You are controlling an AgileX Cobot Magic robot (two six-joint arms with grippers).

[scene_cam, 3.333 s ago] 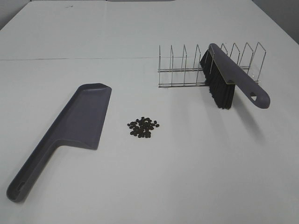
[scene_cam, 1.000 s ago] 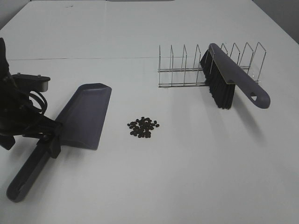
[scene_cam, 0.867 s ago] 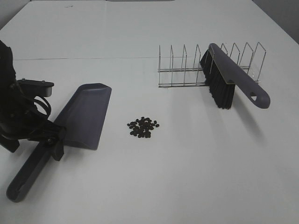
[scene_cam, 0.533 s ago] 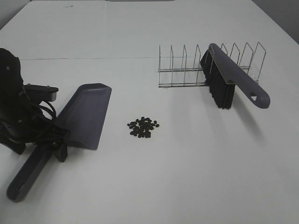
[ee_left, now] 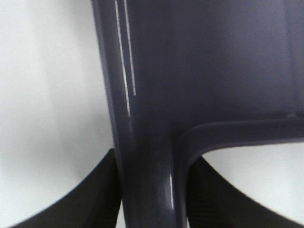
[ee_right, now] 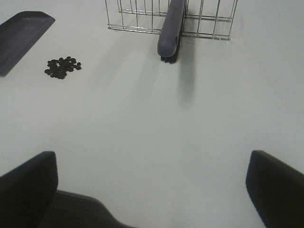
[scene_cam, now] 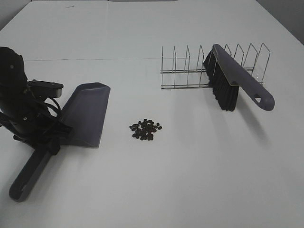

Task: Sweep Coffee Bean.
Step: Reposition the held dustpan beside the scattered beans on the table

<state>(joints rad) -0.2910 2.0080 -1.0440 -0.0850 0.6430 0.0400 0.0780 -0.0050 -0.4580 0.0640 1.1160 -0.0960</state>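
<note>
The coffee beans (scene_cam: 146,129) lie in a small dark cluster on the white table, also seen in the right wrist view (ee_right: 63,67). Just left of them lies a grey dustpan (scene_cam: 85,114), its open edge facing the beans. My left gripper (scene_cam: 51,138) is shut on the dustpan's handle where it meets the pan; the left wrist view shows the handle (ee_left: 147,156) squeezed between both black fingers (ee_left: 90,199). A grey brush (scene_cam: 237,80) with black bristles leans in a wire rack (scene_cam: 190,71). My right gripper (ee_right: 152,190) hangs open over bare table, well short of the brush (ee_right: 171,28).
The wire rack (ee_right: 137,14) stands behind and to the right of the beans, the brush handle sticking out toward the front right. The left arm's black body and cables (scene_cam: 19,99) sit at the table's left edge.
My left gripper has settled over the dustpan's handle and closed on it. The dustpan has shifted a little, its handle end swinging slightly. Beans, brush and right gripper have not moved.
</note>
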